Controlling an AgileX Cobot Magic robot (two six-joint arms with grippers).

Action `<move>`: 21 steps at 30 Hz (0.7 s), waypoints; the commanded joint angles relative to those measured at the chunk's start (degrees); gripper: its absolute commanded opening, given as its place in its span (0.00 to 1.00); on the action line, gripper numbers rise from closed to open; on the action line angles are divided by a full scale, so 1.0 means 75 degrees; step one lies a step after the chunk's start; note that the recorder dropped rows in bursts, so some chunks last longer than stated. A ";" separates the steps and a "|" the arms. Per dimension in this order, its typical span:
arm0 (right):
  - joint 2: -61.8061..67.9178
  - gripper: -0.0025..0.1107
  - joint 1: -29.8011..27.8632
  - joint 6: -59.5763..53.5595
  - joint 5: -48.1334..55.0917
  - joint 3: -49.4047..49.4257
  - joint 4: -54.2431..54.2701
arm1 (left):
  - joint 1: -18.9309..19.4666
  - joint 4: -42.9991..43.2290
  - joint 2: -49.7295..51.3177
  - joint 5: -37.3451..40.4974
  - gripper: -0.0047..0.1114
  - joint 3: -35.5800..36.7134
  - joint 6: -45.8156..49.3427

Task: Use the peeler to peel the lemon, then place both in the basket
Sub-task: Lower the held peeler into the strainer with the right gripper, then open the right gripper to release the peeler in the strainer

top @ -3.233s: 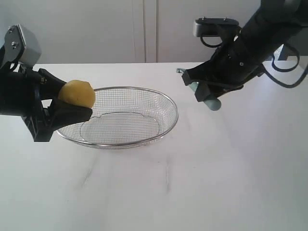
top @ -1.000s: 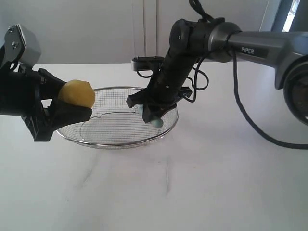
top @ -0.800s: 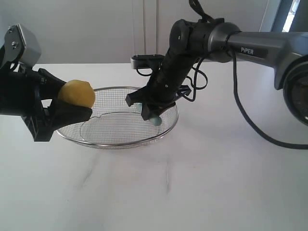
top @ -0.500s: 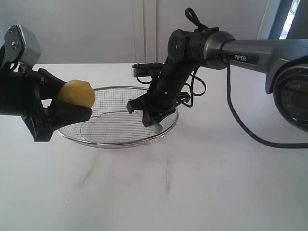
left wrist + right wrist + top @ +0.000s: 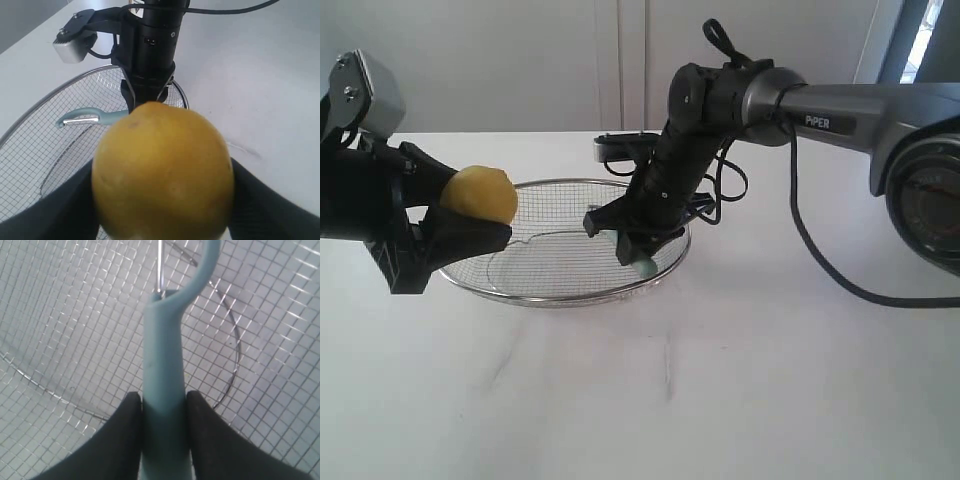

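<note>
**Inspector:** Start with the basket (image 5: 560, 288). Position and contents?

**Assistant:** It sits on the white bench (image 5: 770, 380), left of centre. It is wide, shallow wire mesh with a thicker rim. I judge it light and stiff, and liable to slide if an arm nudges the rim. Nothing lies loose in it. The only thing within its rim is the peeler (image 5: 165, 390), which is held, not released.

**Inspector:** The lemon?

**Assistant:** The lemon (image 5: 162, 172) is outside the basket, at its left edge, raised above the rim. The left claw (image 5: 478, 205) is clamped across its middle, one finger on either side. The fruit looks firm, rounded and smooth-skinned, so I judge it prone to slip or roll. The grip across the widest part is the sound one. No cut surface shows on the side facing the wrist camera.

**Inspector:** And the peeler?

**Assistant:** The right claw (image 5: 638, 245) is closed on the teal handle, low over the right half of the basket. The metal head points left across the mesh. I cannot tell whether it touches the wire. The tool looks light and rigid, with a smooth handle. The handle is the place to hold it; the blade head could snag in the mesh on release.
</note>
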 commanded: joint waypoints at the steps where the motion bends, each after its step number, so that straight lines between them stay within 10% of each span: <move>1: -0.0001 0.02 0.0004 0.0127 -0.0051 -0.0048 0.0005 | 0.0009 -0.0235 -0.0028 0.0125 0.04 0.0044 -0.0022; 13: -0.0001 0.04 0.0004 0.0356 -0.0051 -0.0048 0.0005 | 0.0009 -0.0251 -0.0028 0.0125 0.04 0.0044 -0.0006; 21: -0.0001 0.26 0.0004 0.0356 -0.0051 -0.0048 0.0005 | 0.0009 -0.0251 -0.0028 0.0125 0.04 0.0044 -0.0006</move>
